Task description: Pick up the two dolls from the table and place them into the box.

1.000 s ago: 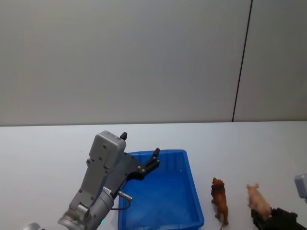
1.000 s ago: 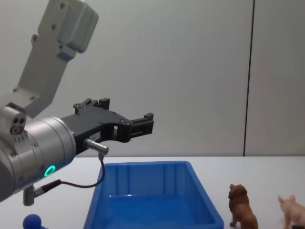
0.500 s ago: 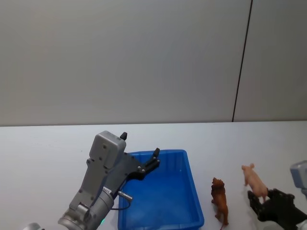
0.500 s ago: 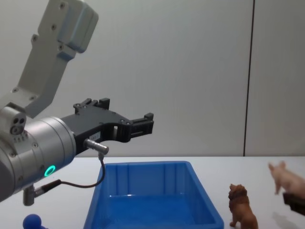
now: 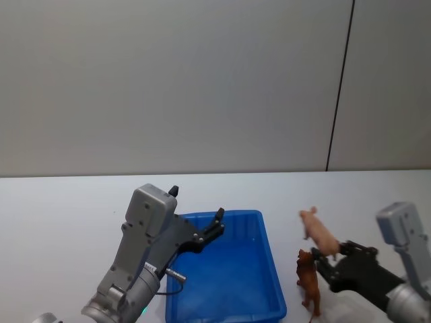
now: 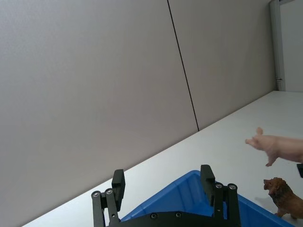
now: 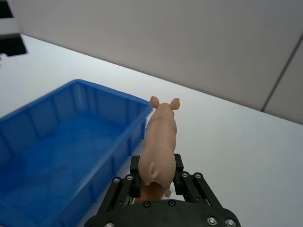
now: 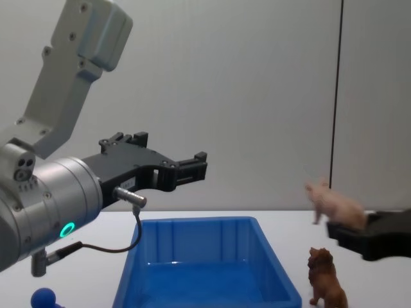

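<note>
Right gripper [image 7: 157, 174], lower right of head view, clamps the pink pig [image 7: 159, 137] by the rump, holding it above the lion [image 5: 308, 281], right of the blue box [image 5: 268, 235]; pig's long axis runs lower right to upper left, snout at the upper-left end. Left gripper [image 6: 162, 176] gapes over the box, lower left. White table [image 5: 67, 208]; grey wall [image 5: 202, 81] behind, dark vertical seam [image 5: 340, 87] at right.

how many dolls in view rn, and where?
2. The pink pig is held in the right gripper jaws, lifted off the table. The brown lion stands on the table, right of the blue box.
</note>
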You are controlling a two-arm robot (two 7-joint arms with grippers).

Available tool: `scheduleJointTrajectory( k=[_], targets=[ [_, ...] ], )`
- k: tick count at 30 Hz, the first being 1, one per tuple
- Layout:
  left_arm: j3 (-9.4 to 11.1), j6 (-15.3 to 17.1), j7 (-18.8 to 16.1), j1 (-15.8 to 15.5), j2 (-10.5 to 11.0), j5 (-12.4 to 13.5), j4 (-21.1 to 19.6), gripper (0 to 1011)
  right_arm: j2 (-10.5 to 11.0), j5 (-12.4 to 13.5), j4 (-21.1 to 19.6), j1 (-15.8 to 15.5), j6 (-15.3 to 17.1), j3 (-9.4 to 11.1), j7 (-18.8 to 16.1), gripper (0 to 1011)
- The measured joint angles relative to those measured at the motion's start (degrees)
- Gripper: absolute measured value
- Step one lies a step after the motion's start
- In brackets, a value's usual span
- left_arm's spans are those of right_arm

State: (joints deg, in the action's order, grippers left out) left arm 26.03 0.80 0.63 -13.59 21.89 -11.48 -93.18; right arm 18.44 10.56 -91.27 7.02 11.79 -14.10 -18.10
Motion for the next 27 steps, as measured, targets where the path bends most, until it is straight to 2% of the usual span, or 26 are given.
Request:
scheduleJointTrajectory(
  k=[4, 15, 19, 22, 23, 26, 27],
  targets=[
    [0.0, 0.0, 0.0, 0.0, 0.0, 0.0, 0.0, 1003, -1.6, -0.4, 1.0, 2.0, 1.6, -1.0, -3.1, 361],
    [0.0, 0.0, 0.0, 0.0, 0.0, 0.0, 0.0, 1003, -5.9, -0.8, 5.5, 7.2, 5.0, -3.5, -8.1, 364],
    [0.0, 0.0, 0.0, 0.0, 0.0, 0.0, 0.0, 1003, -7.1, -0.8, 6.9, 8.6, 5.7, -4.2, -9.2, 449],
    [0.0, 0.0, 0.0, 0.0, 0.0, 0.0, 0.0, 1003, -7.9, -0.6, 8.0, 9.7, 6.2, -4.6, -9.9, 589],
    [0.0, 0.0, 0.0, 0.0, 0.0, 0.0, 0.0, 1003, -8.0, -0.6, 8.1, 9.8, 6.3, -4.7, -10.0, 589],
    [0.0, 0.0, 0.0, 0.0, 0.0, 0.0, 0.0, 1003, -8.3, -0.5, 8.5, 10.3, 6.4, -4.8, -10.2, 713],
    [0.0, 0.0, 0.0, 0.0, 0.0, 0.0, 0.0, 1003, -8.4, -0.5, 8.5, 10.4, 6.4, -4.8, -10.3, 713]
  ],
)
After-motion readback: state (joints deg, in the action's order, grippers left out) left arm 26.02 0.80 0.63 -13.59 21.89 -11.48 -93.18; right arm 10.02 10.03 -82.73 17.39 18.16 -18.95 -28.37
